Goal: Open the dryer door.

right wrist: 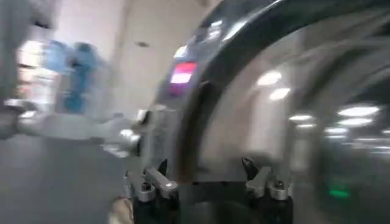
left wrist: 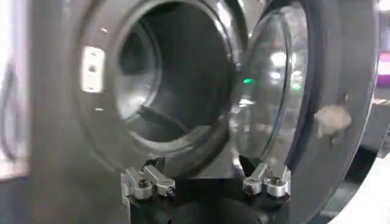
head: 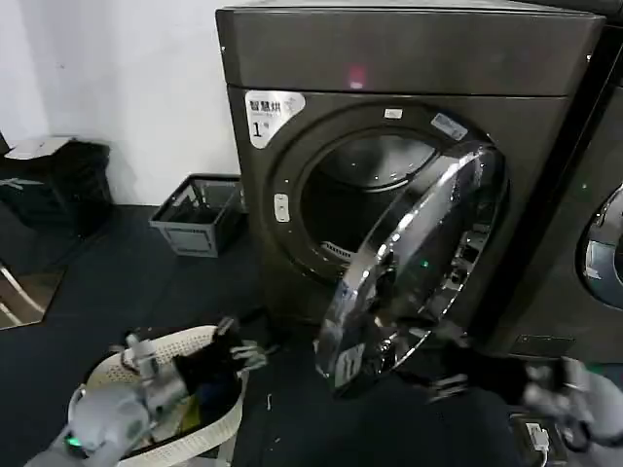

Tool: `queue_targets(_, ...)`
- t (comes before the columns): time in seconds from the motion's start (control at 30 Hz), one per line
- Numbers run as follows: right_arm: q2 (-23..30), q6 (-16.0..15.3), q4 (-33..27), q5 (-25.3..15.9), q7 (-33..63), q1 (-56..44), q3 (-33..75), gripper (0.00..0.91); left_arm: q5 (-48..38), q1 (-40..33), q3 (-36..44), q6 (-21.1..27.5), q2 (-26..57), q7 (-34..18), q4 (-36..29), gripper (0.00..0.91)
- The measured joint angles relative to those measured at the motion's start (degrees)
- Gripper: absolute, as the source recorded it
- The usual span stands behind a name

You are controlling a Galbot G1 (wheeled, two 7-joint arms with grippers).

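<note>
At centre of the head view, dryer (head: 409,175) stands on the dark floor (head: 127,282), white "1" sticker (head: 273,115) at its upper left corner, small red light (head: 356,76) on the top panel. Door (head: 414,268) is open, swung out roughly halfway, hinged on the dryer's right side; chrome ring faces forward and down, free edge low and near the floor. Drum opening (head: 365,204) partly exposed behind it.

Right claw (head: 450,362) sits just under the door's lower edge, right of the free end, fingers spread. Right wrist view: both fingers (right wrist: 149,185) apart, nothing between them, door ring (right wrist: 201,115) curving close ahead. Can't tell if a finger touches the rim.

Left claw (head: 234,348) is low at lower left, above a white mesh basket (head: 200,341), well apart from the door. Left wrist view: its fingers (left wrist: 146,181) are wide open and empty, pointing at the dryer front with the drum opening (left wrist: 170,79) and the door's glass (left wrist: 268,91) ahead.

Neighbouring machine (head: 594,243) is at the right edge with its own chrome-ringed door partly seen. Grey crate (head: 200,216) on the floor left of the dryer, by the white wall (head: 127,78).
</note>
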Motion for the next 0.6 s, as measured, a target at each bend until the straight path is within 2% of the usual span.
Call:
queue_targets(0.23,-1.04,-3.82,-0.73,-4.94,11.68,-0.79,7.13,0.907,-2.78,-5.87,7.44,-3.43,-0.32,-0.9,0.77,0.907)
queue_targets(0.37,-1.58,-5.73,-0.49,-5.97,15.29,-0.55,11.36,0.907,-2.75,-9.29,12.75,-5.69,-1.59,-1.5,1.68,0.907)
queue_targets(0.6,-2.95,-9.21,-1.06,-9.18,18.79,-0.6,19.76,0.907,-2.6,-15.45,21.34,-6.71,-5.24,-2.35,4.33,0.907)
